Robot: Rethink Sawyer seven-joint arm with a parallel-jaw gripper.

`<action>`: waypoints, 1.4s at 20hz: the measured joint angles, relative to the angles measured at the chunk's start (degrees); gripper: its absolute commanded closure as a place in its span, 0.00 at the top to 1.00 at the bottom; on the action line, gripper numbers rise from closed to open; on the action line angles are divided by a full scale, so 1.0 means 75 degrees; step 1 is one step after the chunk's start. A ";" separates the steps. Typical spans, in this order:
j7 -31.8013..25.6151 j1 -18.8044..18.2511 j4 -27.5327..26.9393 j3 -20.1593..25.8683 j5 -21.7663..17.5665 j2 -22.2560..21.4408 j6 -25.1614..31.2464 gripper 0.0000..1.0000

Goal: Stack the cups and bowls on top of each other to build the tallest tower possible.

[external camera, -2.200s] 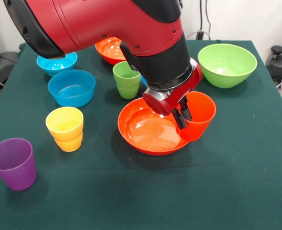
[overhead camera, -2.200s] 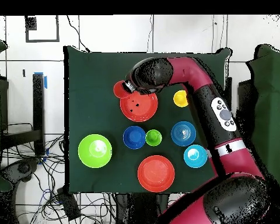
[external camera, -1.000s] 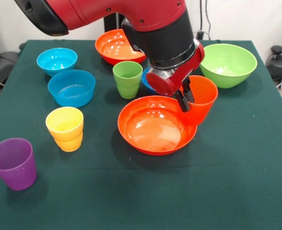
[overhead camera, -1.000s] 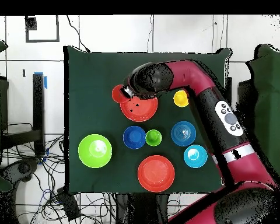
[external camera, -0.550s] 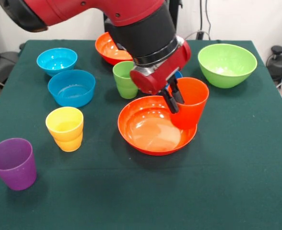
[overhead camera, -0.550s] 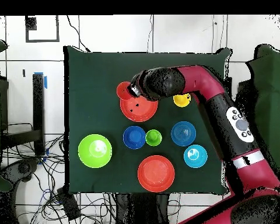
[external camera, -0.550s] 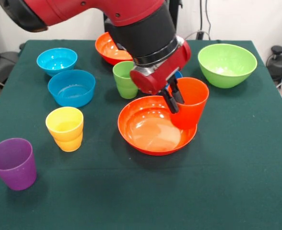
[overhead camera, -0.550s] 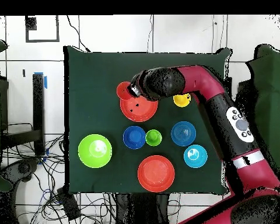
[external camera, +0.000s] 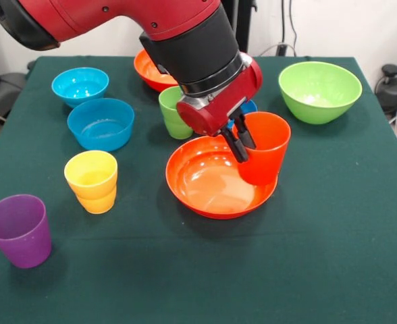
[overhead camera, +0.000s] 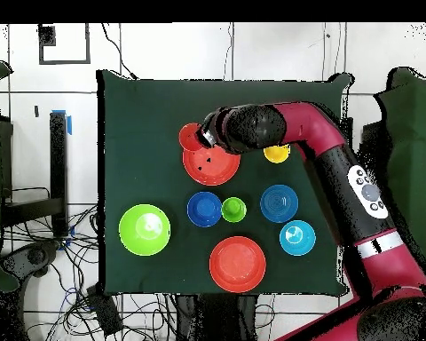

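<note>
While angled down, end effector (external camera: 240, 143) pinching orange cup (external camera: 262, 154)

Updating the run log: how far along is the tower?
Nothing is stacked yet. In hand: the gripper is shut on the orange cup, held over the near orange bowl. Left: yellow cup, purple cup, green cup and the remaining bowls stand separately.
</note>
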 measured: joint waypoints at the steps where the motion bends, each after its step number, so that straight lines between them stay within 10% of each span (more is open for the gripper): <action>1: 0.0000 0.0000 0.0008 0.0019 -0.0003 0.0000 -0.0002 0.00; 28: 0.0000 0.0020 0.0070 0.0076 -0.0233 -0.0009 -0.0511 0.00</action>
